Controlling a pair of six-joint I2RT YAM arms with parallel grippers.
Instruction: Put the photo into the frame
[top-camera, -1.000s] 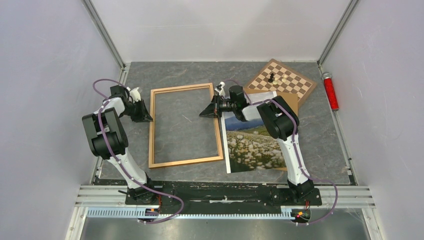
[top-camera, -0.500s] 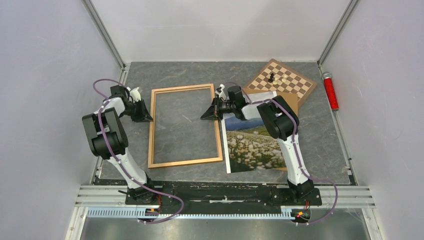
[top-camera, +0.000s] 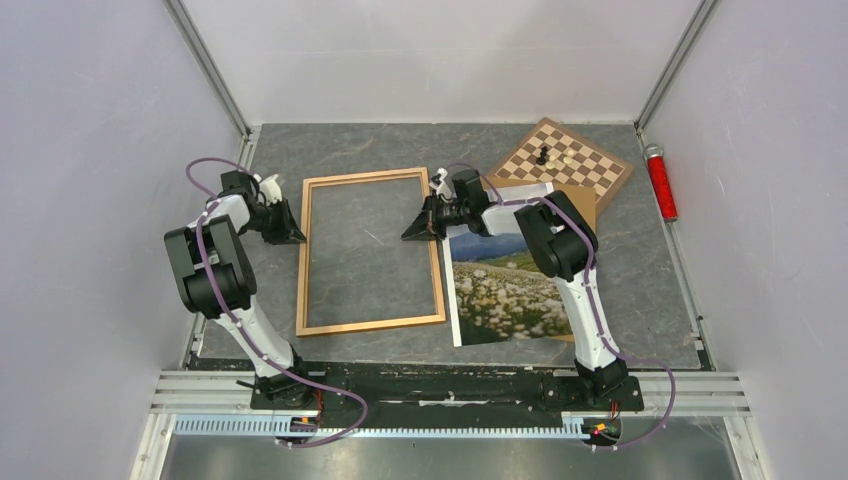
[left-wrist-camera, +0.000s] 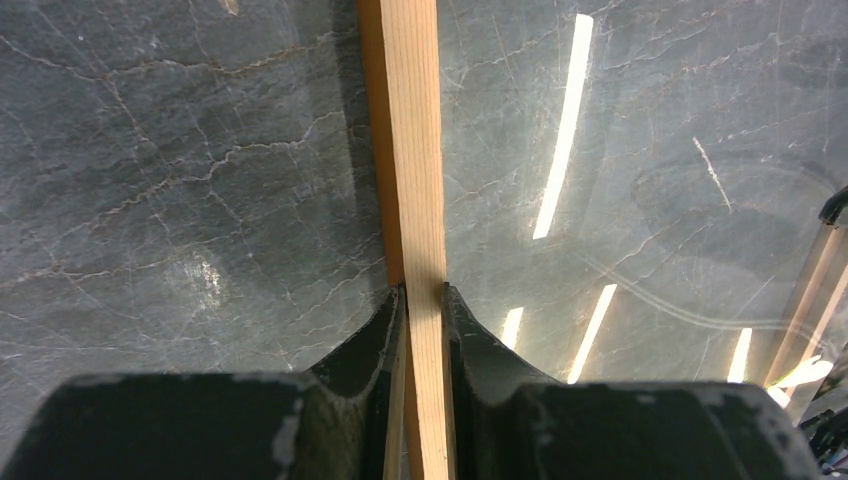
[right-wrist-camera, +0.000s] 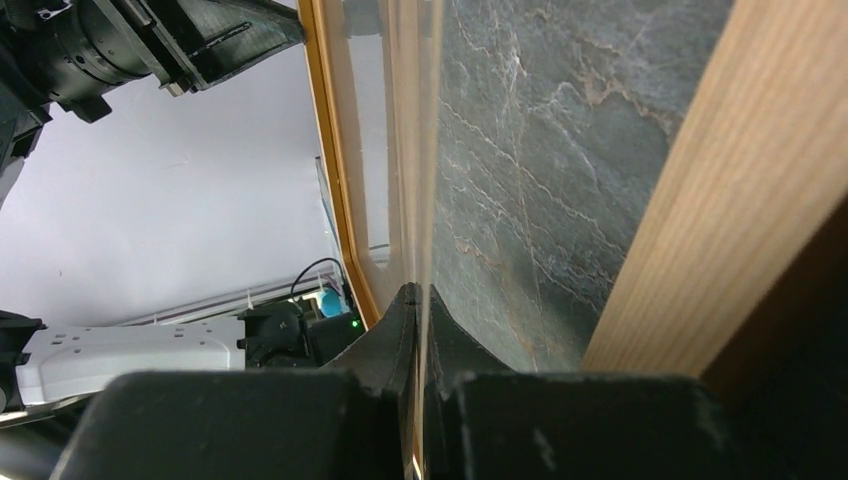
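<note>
Table (top-camera: 640, 260) holds one frame (top-camera: 370, 325), one photo (top-camera: 505, 295), one chessboard (top-camera: 580, 165).

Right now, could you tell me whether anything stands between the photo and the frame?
Yes: the right gripper is pinching what looks like a clear pane inside the frame, and its arm crosses above the photo. The left gripper holds the frame's left rail.

Matt light wood frame (top-camera: 303, 260), glossy clear pane (left-wrist-camera: 620, 200), paper photo (top-camera: 505, 290), veined stone-look table (top-camera: 640, 270).
</note>
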